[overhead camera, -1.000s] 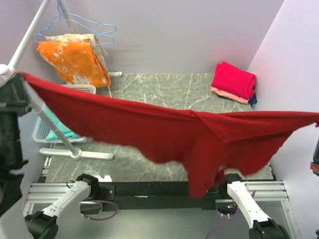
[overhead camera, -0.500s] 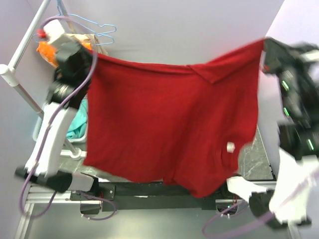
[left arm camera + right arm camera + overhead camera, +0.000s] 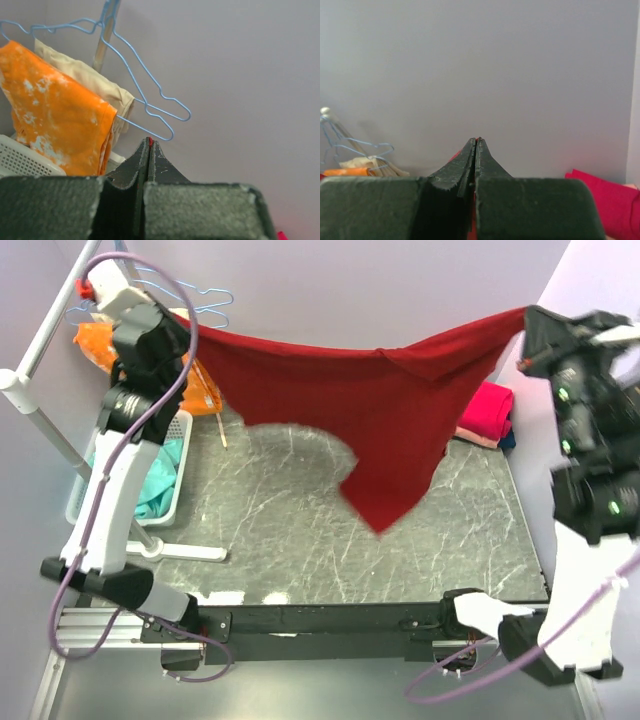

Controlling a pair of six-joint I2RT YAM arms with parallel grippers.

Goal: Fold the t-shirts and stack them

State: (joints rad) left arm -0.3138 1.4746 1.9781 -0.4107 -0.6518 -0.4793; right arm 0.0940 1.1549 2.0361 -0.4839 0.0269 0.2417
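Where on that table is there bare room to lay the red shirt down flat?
The marble table is bare across its middle and near edge, between the white basket on the left and the folded stack in the far right corner. The left side is crowded: basket, rack foot, hanging orange cloth. The red shirt hangs stretched above it.

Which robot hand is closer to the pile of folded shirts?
Right. Holding the red shirt, the right gripper is raised close to the pile; the left gripper is across the table, near the orange cloth.
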